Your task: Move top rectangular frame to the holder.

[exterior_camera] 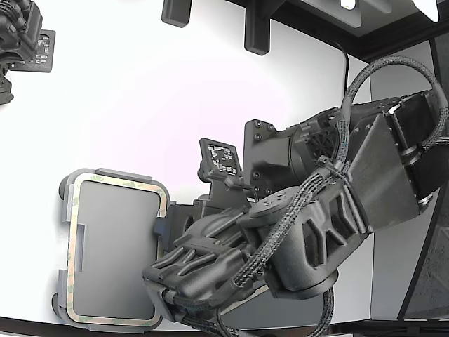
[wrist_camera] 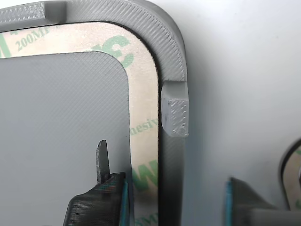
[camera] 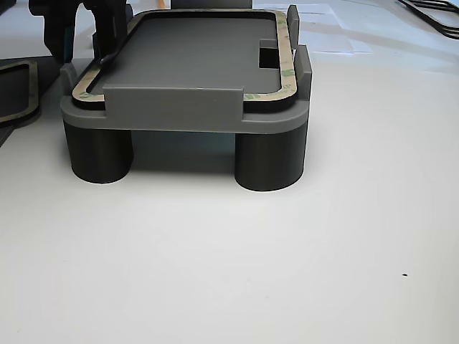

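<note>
A thin tan rectangular frame (exterior_camera: 116,182) with green print lies flat inside the light grey holder (exterior_camera: 105,172), following its rim. In the wrist view the frame's corner (wrist_camera: 143,94) sits just inside the holder's wall (wrist_camera: 171,52) and a raised tab. My gripper (wrist_camera: 176,202) is open. One finger (wrist_camera: 101,197) is over the tray's inner floor and the other is outside the wall, so they straddle the frame's side and the rim without clamping it. The other view shows the holder (camera: 172,107) on round legs, the frame (camera: 287,50) in it, and my gripper (camera: 82,36) at its far left corner.
A second identical frame (camera: 34,86) lies on a dark mat beside the holder; its edge shows in the wrist view (wrist_camera: 292,174). My arm's bulk (exterior_camera: 316,210) covers the exterior view's right. A second arm (exterior_camera: 17,35) stands at the top left.
</note>
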Tool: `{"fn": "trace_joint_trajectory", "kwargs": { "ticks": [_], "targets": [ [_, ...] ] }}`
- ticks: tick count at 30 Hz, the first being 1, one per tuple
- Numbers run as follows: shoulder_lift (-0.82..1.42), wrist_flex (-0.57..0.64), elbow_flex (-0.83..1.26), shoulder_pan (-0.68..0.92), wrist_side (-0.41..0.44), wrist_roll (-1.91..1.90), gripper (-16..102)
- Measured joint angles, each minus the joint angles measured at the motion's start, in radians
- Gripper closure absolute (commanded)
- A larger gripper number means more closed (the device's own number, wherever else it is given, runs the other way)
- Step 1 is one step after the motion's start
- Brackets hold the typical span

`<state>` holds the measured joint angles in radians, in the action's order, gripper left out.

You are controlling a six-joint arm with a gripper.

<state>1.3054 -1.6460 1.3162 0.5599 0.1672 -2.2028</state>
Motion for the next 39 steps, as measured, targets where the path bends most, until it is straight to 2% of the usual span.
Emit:
{"fn": "trace_joint_trajectory", "kwargs": {
  "ticks": [8, 13, 18, 22, 25, 28, 32, 35, 39],
  "targets": [
    [0.000, 0.000, -0.071, 0.000, 0.087, 0.075, -14],
    [0.097, 0.029, -0.100, 0.040, 0.249, 0.261, -14],
    [0.264, 0.135, -0.058, 0.069, 0.436, 0.618, -14],
    [0.434, 0.235, 0.064, 0.041, 0.515, 0.937, -14],
    [0.592, 0.318, 0.202, -0.012, 0.508, 1.169, -14],
    [0.787, 0.451, 0.394, -0.086, 0.488, 1.416, -14],
    [1.054, 0.600, 0.652, -0.198, 0.387, 1.706, -14],
    [1.226, 0.624, 0.801, -0.249, 0.318, 1.858, -14],
    [1.411, 0.565, 0.968, -0.273, 0.288, 1.957, -14]
  ]
}}
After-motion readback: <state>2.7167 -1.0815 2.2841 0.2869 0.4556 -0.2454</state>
